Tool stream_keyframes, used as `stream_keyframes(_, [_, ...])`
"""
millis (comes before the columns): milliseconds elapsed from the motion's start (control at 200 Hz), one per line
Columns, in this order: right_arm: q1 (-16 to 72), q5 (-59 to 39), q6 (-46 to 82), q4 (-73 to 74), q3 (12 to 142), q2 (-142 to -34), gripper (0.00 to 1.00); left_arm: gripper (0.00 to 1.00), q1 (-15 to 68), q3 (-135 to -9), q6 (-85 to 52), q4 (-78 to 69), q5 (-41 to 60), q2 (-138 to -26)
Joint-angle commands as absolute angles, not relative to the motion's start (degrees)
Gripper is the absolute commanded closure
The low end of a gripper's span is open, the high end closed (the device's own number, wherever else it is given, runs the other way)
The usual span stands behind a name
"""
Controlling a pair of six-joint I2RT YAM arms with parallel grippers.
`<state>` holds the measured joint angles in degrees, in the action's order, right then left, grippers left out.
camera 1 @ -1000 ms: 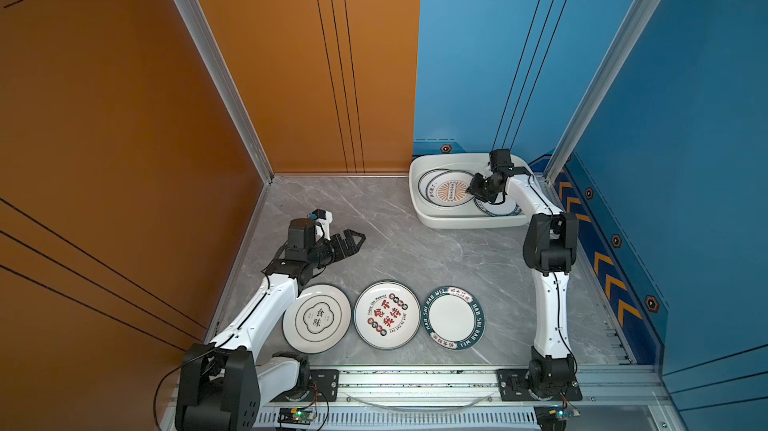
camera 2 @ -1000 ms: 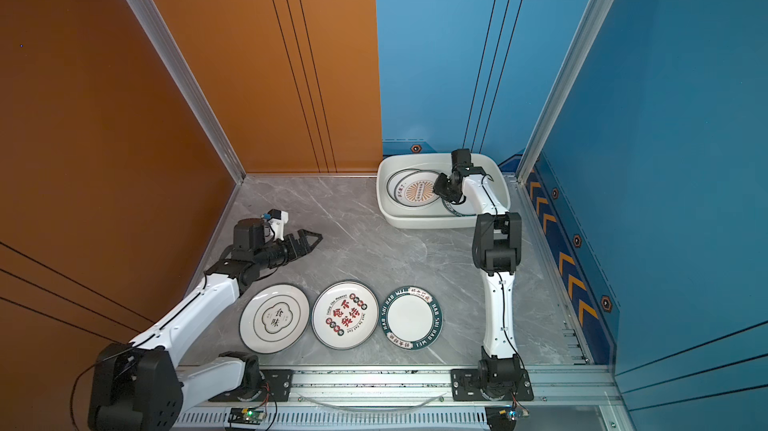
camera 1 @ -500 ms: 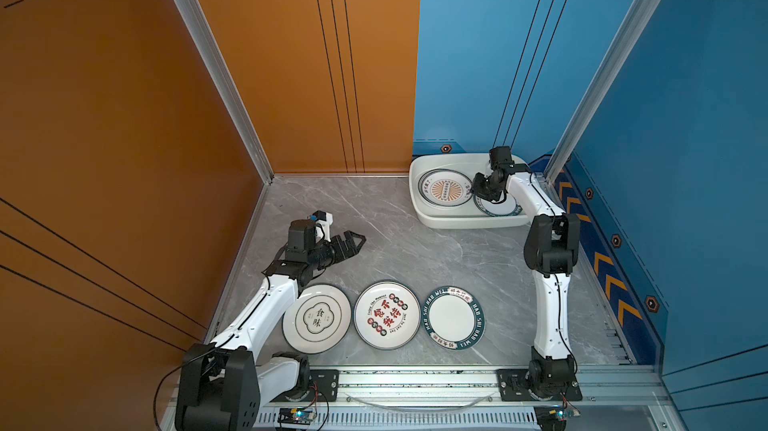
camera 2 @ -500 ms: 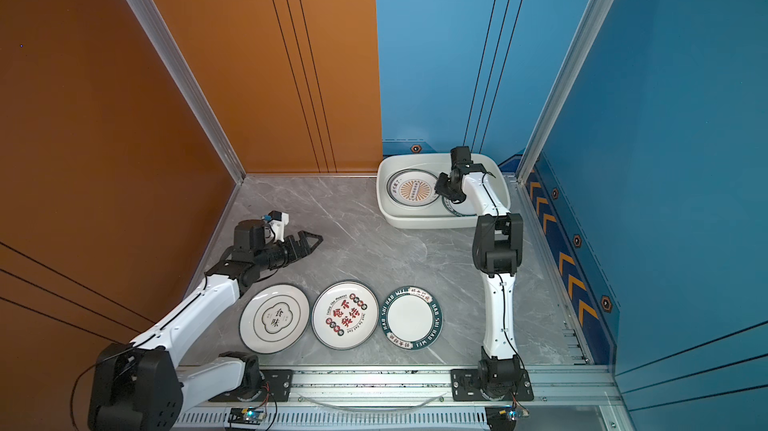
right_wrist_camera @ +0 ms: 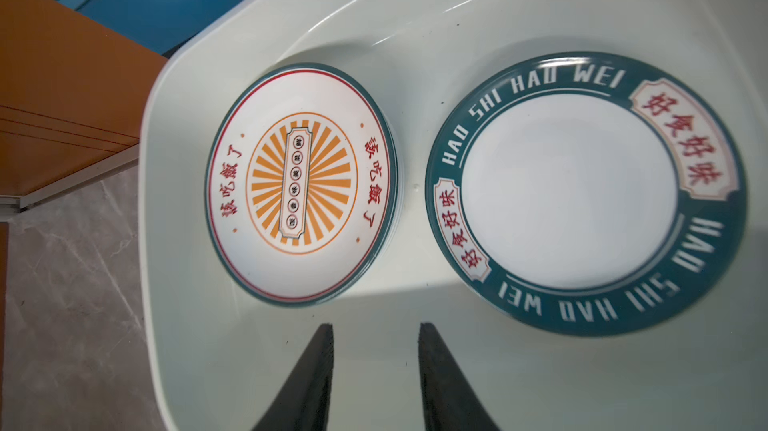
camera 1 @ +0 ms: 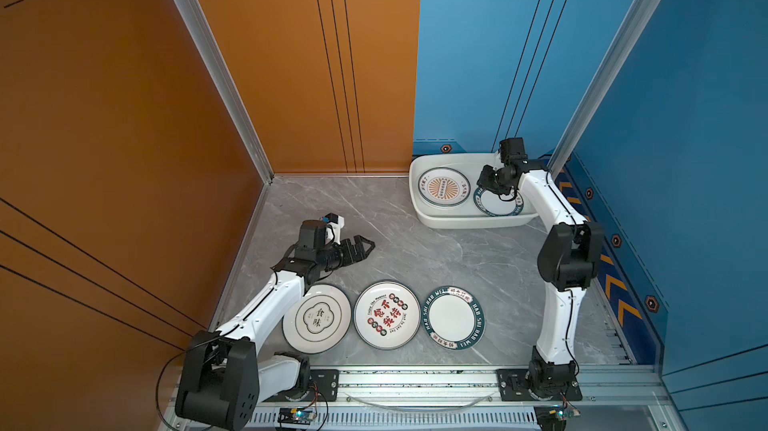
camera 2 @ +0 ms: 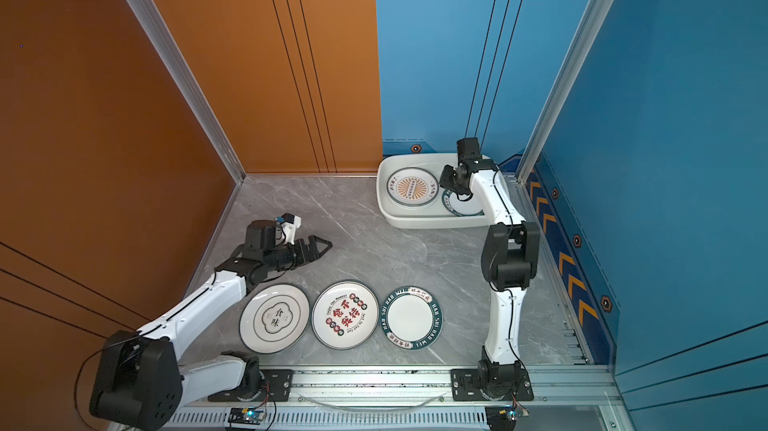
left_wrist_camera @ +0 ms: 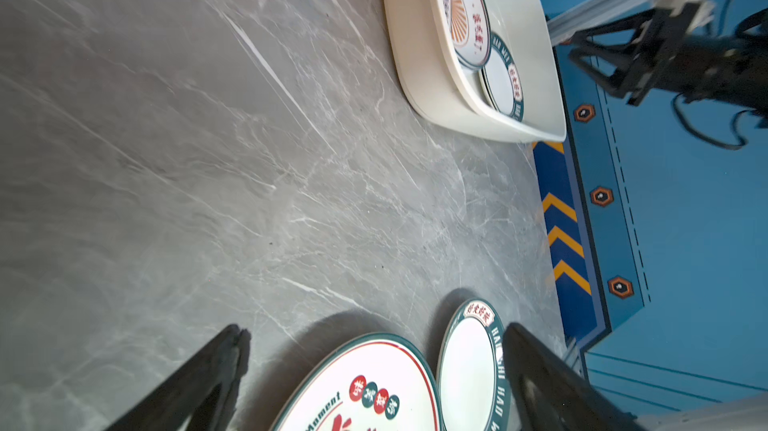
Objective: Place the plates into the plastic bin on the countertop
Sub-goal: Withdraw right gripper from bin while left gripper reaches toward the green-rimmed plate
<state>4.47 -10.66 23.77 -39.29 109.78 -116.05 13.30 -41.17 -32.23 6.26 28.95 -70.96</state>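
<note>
Black jaws first: our right gripper (right_wrist_camera: 376, 325) hangs over the plastic bin (right_wrist_camera: 199, 358) with them parted a bit and nothing in between, so it's gripping nothing. The tips aim down at bare bin floor, just short of the gap between two plates, and touch neither one. On one side of that gap sits the sunburst plate (right_wrist_camera: 301, 183), flat and face up on top of a small stack. On the other is the teal-rimmed plate (right_wrist_camera: 582, 192) reading HAO SHI HAO WEI, also flat, and the two lie close beside each other. In both top views the bin sits in the far right corner of the countertop (camera 1: 415, 250), its long side running left to right along the blue back wall.

Our left gripper (camera 1: 361, 247) is spread wide and empty, stretched out low over the marble and pointing right. Closer to the arm bases, three more plates lie face up in a left-to-right row along the front edge. We've got the quatrefoil one (camera 1: 316, 318) with the left arm crossing its edge, the red-lettered one (camera 1: 387, 315) in the middle, and a second teal-rimmed one (camera 1: 454, 318) on the right. Neighbours sit rim to rim or nearly; we can't tell if they touch.
</note>
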Motion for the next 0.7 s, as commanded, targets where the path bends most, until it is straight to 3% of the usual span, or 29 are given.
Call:
stream_keyframes(0, [4.8, -10.7, 22.9, -34.8, 100.9, -106.6, 0.63, 0.02, 17.8, -46.1, -27.7, 10.1, 29.7, -73.3])
stream_keyframes(375, [-0.5, -21.0, 22.3, -26.9, 63.5, -80.7, 0.61, 0.00, 31.8, -57.3, -18.5, 16.2, 31.1, -84.9])
stream_keyframes(591, [-2.9, -23.0, 22.4, -25.8, 53.2, -73.2, 0.61, 0.13, 35.5, -67.6, -11.8, 21.8, 31.7, -96.2])
stream_keyframes(696, [-3.3, -22.8, 23.3, -24.4, 49.2, -70.1, 0.61, 0.25, 36.3, -71.9, -9.7, 23.9, 32.7, -101.5])
